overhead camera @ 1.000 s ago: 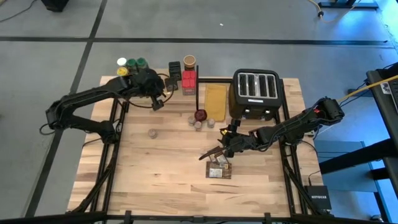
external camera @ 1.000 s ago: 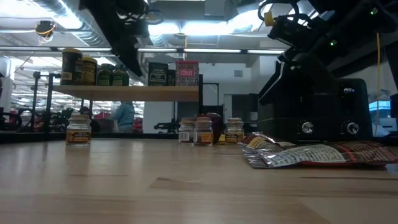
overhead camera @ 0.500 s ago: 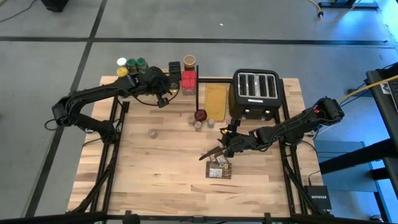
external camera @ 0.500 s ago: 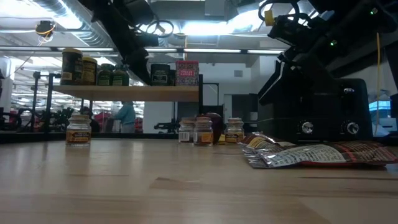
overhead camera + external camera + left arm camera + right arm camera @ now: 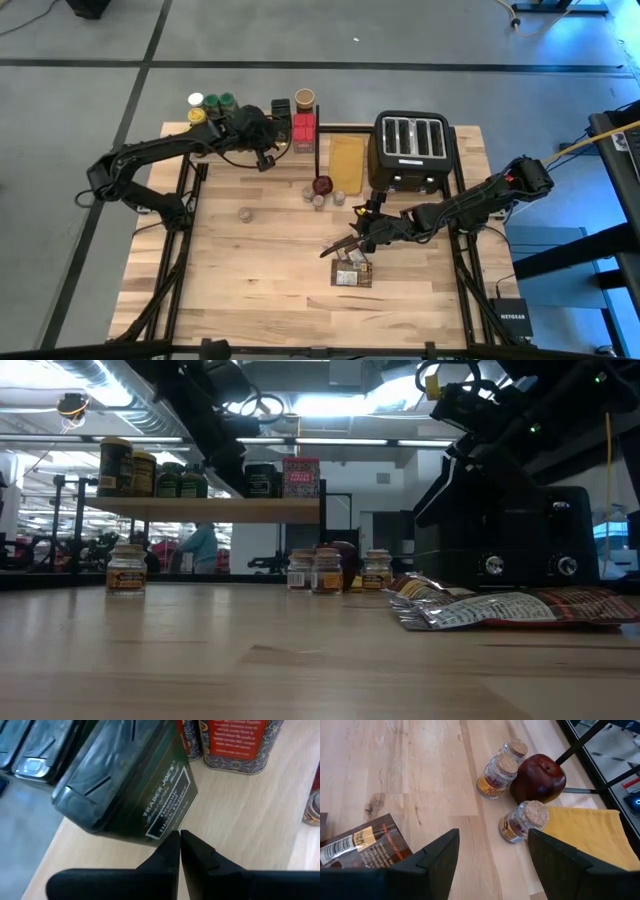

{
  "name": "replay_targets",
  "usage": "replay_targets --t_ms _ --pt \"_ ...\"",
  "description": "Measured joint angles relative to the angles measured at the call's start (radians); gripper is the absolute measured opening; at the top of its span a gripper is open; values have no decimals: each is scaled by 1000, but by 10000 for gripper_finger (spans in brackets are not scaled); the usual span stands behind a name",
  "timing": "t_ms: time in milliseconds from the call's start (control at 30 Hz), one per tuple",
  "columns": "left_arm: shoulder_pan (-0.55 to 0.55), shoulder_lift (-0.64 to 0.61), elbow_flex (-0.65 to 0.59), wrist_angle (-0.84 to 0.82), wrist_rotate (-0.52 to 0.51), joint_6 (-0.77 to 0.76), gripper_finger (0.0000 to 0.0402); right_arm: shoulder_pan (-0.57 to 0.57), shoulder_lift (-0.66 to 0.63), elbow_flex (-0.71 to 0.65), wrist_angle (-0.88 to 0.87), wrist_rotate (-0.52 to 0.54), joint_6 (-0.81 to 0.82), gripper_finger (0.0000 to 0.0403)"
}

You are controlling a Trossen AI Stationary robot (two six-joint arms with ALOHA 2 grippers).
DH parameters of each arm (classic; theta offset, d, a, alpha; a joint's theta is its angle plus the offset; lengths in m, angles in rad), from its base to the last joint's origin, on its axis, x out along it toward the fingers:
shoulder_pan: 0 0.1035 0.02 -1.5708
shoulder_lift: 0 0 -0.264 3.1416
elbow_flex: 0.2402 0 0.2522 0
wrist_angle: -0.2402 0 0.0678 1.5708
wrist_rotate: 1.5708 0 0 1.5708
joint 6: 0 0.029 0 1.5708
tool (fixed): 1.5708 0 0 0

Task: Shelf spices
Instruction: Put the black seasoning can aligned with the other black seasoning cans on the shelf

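Left gripper [image 5: 176, 851]: over the shelf [image 5: 255, 140], fingertips pressed together with nothing between them, tips just in front of a dark green tin [image 5: 127, 785] that stands upright on the plank.
Right gripper [image 5: 343, 246]: low over the table [image 5: 250, 290] just beside the flat packets [image 5: 352, 272]; fingers spread wide, empty.
Shelved: green- and yellow-lidded jars [image 5: 208, 103] at the far left end, a dark box [image 5: 281, 110], red tins [image 5: 304, 127], a brown-lidded jar [image 5: 304, 98].
Still on table: 1 lone jar [image 5: 245, 213]; 3 cork-topped jars [image 5: 506, 762] around the dark red round object [image 5: 538, 778]; the packets.
Other: toaster [image 5: 410, 150] and tan-yellow board [image 5: 347, 162] at the far side.
Progress (judged): more than half shelved; 4 jars and the packets remain.
Tin: looks settled; needs no righting.
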Motion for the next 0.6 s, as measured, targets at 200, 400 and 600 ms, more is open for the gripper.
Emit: replay_targets --t_ms 200,400,600 --pt "0 32 0 44 0 -5 8 0 0 0 0 0 0 241" --pt "0 39 0 73 6 -17 8 0 0 0 0 0 0 241" --pt "-1 39 0 92 14 -24 8 0 0 0 1 0 0 241"
